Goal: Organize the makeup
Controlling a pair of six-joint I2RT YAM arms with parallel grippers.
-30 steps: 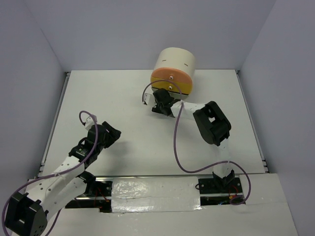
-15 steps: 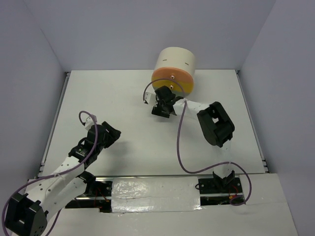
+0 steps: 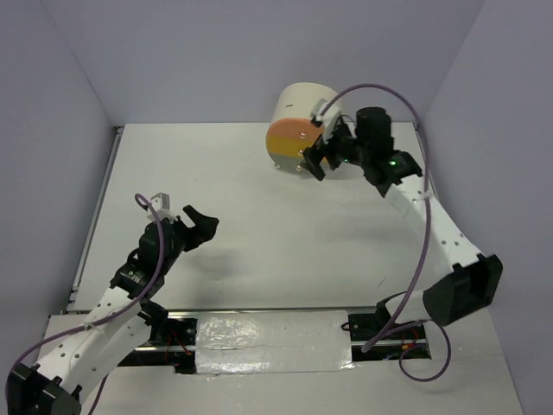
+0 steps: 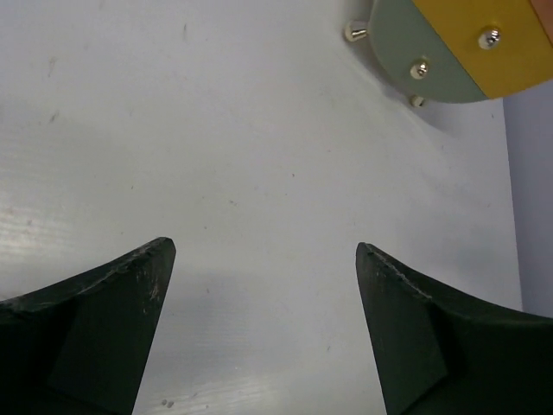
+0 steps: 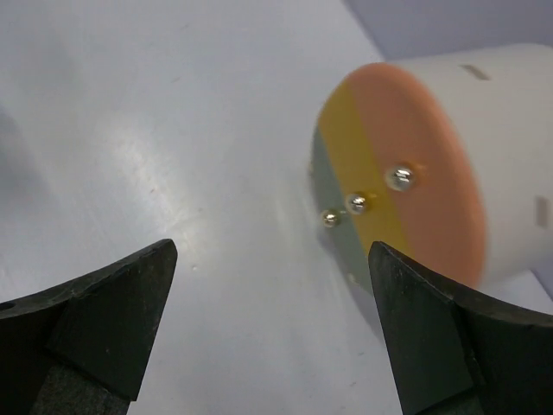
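The right tool (image 5: 270, 249), jaws apart, faces the drawer unit (image 5: 406, 130) at 12 o'clock, drawing back from it; the left tool (image 4: 263, 246) rises, jaws apart, over the worktop (image 4: 173, 130).

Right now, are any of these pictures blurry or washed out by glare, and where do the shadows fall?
Right wrist view: the drawer box looks slightly smeared, and a bright glare patch sits on the table beside it. Left wrist view: sharper, fine scratches show, faint shadow under the left gripper. Top view: even light, soft shadow beside the left arm, shine on the silver tape.
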